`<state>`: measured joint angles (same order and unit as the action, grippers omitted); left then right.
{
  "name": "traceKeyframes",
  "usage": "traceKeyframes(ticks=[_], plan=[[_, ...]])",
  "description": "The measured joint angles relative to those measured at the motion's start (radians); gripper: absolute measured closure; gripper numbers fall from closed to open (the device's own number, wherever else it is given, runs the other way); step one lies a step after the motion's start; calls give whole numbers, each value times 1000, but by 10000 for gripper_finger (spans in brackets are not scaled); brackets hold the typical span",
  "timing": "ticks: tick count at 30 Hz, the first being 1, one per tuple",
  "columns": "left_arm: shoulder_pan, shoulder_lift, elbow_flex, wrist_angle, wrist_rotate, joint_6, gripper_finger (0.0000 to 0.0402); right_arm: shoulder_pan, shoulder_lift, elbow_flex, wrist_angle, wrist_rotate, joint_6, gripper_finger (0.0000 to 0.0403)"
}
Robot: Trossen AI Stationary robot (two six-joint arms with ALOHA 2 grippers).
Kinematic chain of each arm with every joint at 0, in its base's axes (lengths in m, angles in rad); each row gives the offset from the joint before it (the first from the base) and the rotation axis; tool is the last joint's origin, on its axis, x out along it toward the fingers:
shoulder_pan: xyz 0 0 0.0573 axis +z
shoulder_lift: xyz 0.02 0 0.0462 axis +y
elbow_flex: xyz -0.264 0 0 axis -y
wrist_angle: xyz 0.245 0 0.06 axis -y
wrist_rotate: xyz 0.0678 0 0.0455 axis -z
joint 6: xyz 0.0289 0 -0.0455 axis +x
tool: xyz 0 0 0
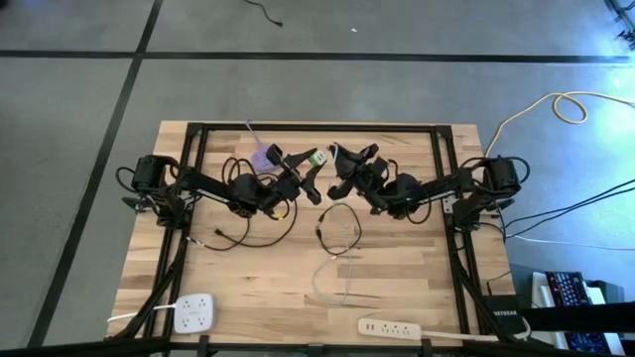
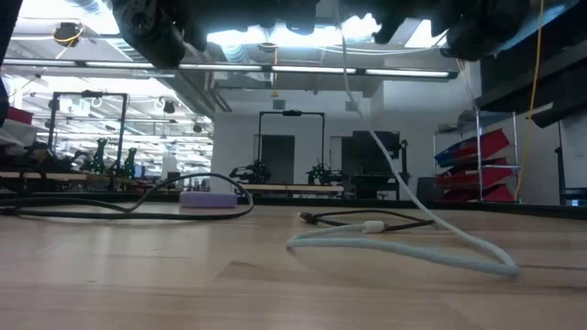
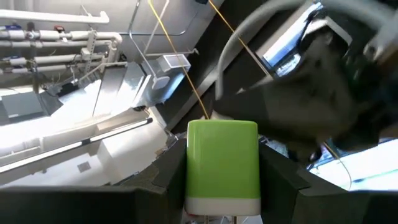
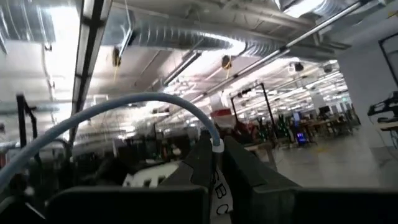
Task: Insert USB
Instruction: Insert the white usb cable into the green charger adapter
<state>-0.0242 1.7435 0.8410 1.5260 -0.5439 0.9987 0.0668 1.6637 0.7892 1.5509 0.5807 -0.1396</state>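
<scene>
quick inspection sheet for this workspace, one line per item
surface: wooden table, black frame round its edges
job's things: green charger held up off the table in the left hand; white cable with its plug end in the right hand; the two hands face each other above the table's far middle
clutter: purple block at the far edge; white outlet block and power strip at the near edge
grippers: left shut on the charger; right shut on the cable
cables: white cable trails down to the table; black cable lies loose at the middle
surroundings: open workshop, racks and benches behind; no person seen
</scene>
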Motion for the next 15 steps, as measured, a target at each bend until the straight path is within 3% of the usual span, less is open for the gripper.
traceKeyframes(ticks=[6,15], plan=[[6,0,0,-1,-10,-18,278,5,-3,30,-26,-69,1,402],[7,0,0,2,-12,-28,278,5,-3,53,-90,-59,-10,402]])
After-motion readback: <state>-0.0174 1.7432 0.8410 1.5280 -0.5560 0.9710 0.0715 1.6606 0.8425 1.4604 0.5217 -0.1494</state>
